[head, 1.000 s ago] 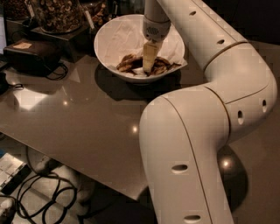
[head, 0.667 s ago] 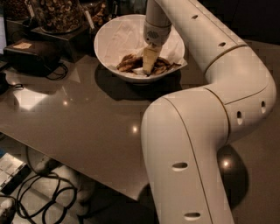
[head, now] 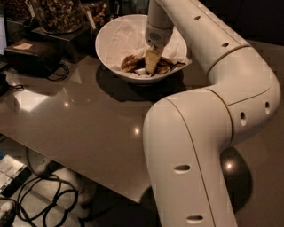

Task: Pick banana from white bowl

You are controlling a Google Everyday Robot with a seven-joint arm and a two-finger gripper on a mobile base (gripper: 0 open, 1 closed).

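Camera view: the robot's white arm [head: 213,111] curves up from the near right and reaches down into the white bowl [head: 106,35] at the far side of the table [head: 88,115]. The gripper [head: 151,62] points down at the bowl's bottom, its beige tip right on the banana [head: 131,63]; whether it grips the fruit cannot be told. The brown-blotched banana lies across the crumpled paper napkin [head: 126,37] lining the bowl. A glass jar of nuts [head: 57,13] stands behind on the left.
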